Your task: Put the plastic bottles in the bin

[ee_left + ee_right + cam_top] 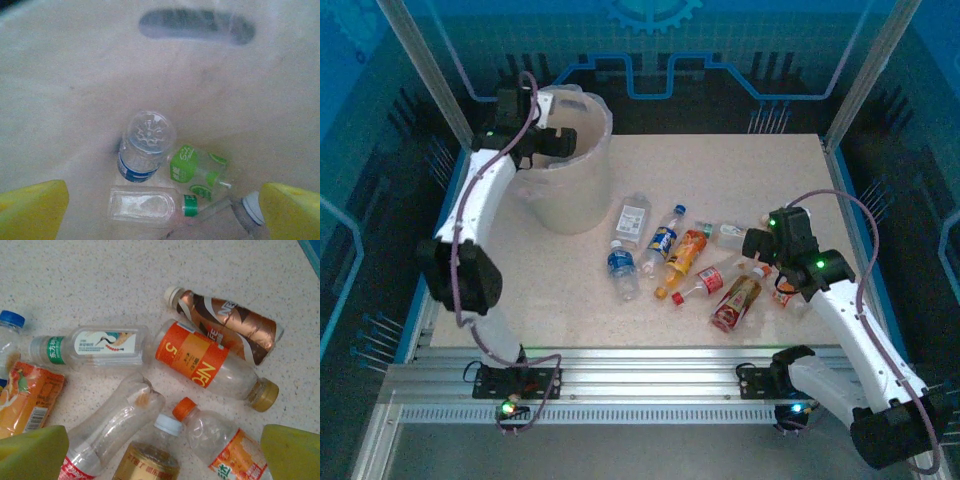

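The left tool hangs over the mouth of the bin, which stands at the far left of the table; that is the place for a drop, I judge, and its yellow fingers stand wide apart with nothing between them; down on the bin's floor a few bottles rest together, one blue-labelled, one green-labelled. The other bottles lie scattered on their sides in the middle of the table, the nearest close beside the bin; the right tool hovers at the right end of that scatter, likely lining up a pick; its fingers too are spread wide and hold nothing, with a white-capped bottle just below the gap.
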Controlling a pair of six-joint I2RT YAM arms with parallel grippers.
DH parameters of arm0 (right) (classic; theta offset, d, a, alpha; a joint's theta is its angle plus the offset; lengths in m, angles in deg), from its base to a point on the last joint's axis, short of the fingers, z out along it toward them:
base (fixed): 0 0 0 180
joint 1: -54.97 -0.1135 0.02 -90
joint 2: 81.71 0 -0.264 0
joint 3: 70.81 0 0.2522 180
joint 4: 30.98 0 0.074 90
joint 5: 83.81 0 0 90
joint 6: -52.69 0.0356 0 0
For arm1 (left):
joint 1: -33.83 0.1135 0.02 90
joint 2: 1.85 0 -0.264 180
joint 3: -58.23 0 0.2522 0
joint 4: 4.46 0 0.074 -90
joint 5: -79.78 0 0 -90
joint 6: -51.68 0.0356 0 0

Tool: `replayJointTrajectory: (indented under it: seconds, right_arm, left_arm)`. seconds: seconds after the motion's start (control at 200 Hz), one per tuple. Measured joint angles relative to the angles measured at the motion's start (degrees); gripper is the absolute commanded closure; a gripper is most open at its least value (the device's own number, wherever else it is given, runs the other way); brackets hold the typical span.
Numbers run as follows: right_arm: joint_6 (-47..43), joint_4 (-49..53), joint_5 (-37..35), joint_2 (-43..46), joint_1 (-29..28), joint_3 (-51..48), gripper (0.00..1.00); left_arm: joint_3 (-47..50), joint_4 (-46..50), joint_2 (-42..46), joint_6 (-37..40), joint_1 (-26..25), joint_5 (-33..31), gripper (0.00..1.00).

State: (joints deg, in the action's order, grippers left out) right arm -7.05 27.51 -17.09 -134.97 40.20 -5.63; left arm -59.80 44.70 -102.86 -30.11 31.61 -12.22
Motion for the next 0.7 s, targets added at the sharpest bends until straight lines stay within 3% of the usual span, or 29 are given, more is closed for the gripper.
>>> replayJointTrajectory:
  seconds: [0.305,0.515,0.7]
  right_arm:
    - [2.2,5.0,5.8,1.0,0.6,-2.6,0.04]
    - [4.8,7.2,15.2,4.0,0.5,-10.3,0.07]
    - [9.4,7.2,21.6,9.0,-1.0,-15.6,0.07]
  left_arm:
    - [16.5,-11.1,20.1,-7.3,0.2,1.4,0.01]
    - [35.3,-21.5,35.3,-20.7,0.0,9.9,0.01]
    - [42.0,-27.5,39.9,-28.6,-3.7,14.2,0.01]
